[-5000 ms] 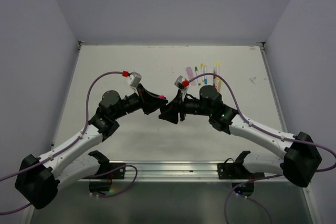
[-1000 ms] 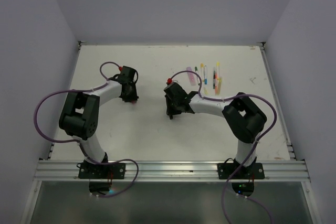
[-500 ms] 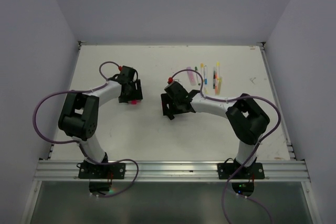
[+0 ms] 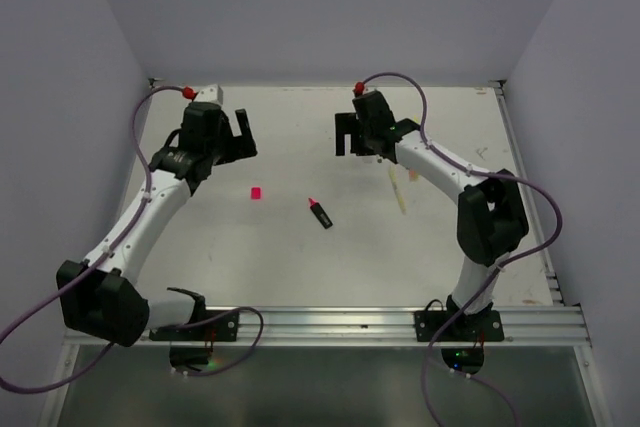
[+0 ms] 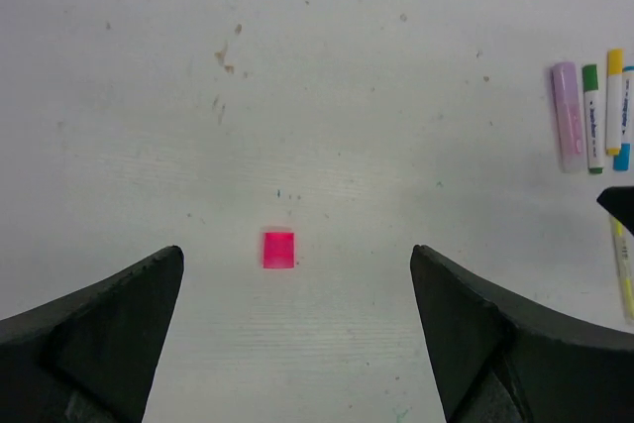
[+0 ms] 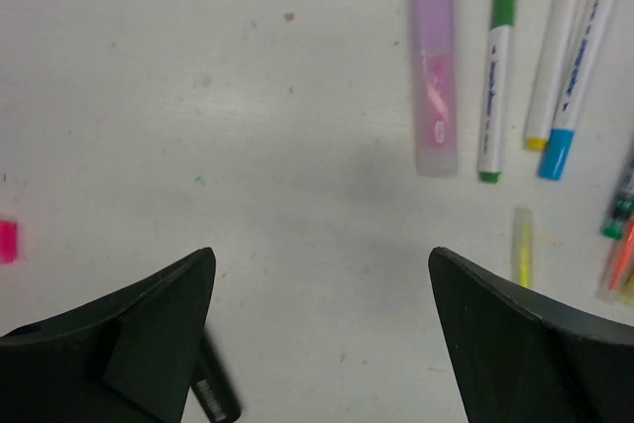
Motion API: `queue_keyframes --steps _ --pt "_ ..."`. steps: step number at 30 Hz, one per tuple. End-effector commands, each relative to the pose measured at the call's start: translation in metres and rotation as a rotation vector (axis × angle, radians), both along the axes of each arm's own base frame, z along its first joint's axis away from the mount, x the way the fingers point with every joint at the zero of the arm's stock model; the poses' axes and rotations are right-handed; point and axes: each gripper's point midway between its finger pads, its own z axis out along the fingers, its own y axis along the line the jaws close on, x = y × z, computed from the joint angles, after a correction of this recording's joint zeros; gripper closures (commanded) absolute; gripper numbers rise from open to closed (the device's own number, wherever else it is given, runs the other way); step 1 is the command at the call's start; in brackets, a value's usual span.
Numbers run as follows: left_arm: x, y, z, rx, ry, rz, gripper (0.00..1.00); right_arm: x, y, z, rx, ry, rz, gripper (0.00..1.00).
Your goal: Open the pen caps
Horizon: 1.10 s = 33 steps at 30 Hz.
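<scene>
A small pink pen cap [image 4: 256, 192] lies loose on the white table, apart from its pen. That black pen [image 4: 321, 214] lies to the cap's right with its pink tip bare. My left gripper [image 4: 242, 135] hangs open above the back left, and in its wrist view the pink cap [image 5: 278, 249] sits on the table far below, between the spread jaws [image 5: 296, 252]. My right gripper [image 4: 341, 137] is open and empty over the back middle. Below it lie a fat lilac pen [image 6: 434, 76], a green-capped pen [image 6: 495, 76], a yellow-capped pen [image 6: 551, 47] and a blue-capped pen [image 6: 577, 71].
A thin yellow pen [image 6: 522, 245] lies nearer, and more pens [image 6: 619, 235] crowd the right edge of the right wrist view. The black pen's end [image 6: 214, 395] shows beside the right gripper's left finger. Pale walls close the table on three sides.
Both grippers opened, letting go of the pink cap and the black pen on the table. Both arms then rose and swung toward the back.
</scene>
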Motion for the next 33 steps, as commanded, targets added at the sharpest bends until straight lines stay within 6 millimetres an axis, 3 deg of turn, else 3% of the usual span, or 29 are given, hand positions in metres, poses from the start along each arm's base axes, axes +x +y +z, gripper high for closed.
queue_keyframes --steps 1,2,4,5,8,9,10,14,22,24,28,29,33 --pt "-0.006 0.024 0.033 0.079 -0.096 0.023 0.0 0.03 -0.02 0.002 -0.07 -0.015 0.009 0.08" --pt "-0.008 0.028 0.051 0.081 -0.166 0.03 0.0 0.037 -0.023 -0.011 -0.086 0.005 0.003 0.12" --pt "-0.017 0.042 0.046 0.125 -0.2 0.07 0.0 0.055 -0.028 -0.008 -0.09 -0.007 0.005 0.18" --pt "-0.023 0.046 0.047 0.124 -0.248 0.082 0.0 0.06 -0.029 -0.022 -0.105 0.019 0.012 0.22" --pt "-0.034 0.053 0.056 0.119 -0.336 0.1 0.0 0.076 -0.034 -0.03 -0.117 0.034 0.02 0.31" --pt "-0.038 0.055 0.044 0.128 -0.325 0.101 0.0 0.079 -0.037 -0.045 -0.133 0.061 0.018 0.34" --pt "-0.04 0.057 0.043 0.136 -0.335 0.101 0.0 0.085 -0.04 -0.046 -0.136 0.061 0.01 0.35" --pt "-0.046 0.063 0.038 0.161 -0.354 0.116 0.01 0.093 -0.047 -0.065 -0.161 0.087 0.008 0.39" --pt "-0.043 0.056 0.028 0.155 -0.318 0.073 0.02 0.092 -0.046 -0.099 -0.177 0.152 0.045 0.48" --pt "-0.043 0.054 0.027 0.15 -0.318 0.062 0.02 0.09 -0.044 -0.103 -0.169 0.161 0.052 0.52" --pt "-0.042 0.047 0.025 0.132 -0.319 0.033 0.02 0.085 -0.04 -0.107 -0.153 0.17 0.064 0.73" --pt "-0.042 0.043 0.025 0.117 -0.321 0.013 0.02 0.085 -0.039 -0.1 -0.146 0.158 0.065 0.83" --pt "-0.04 0.027 0.029 0.058 -0.337 -0.051 0.03 0.066 -0.018 -0.072 -0.1 0.103 0.113 0.92"
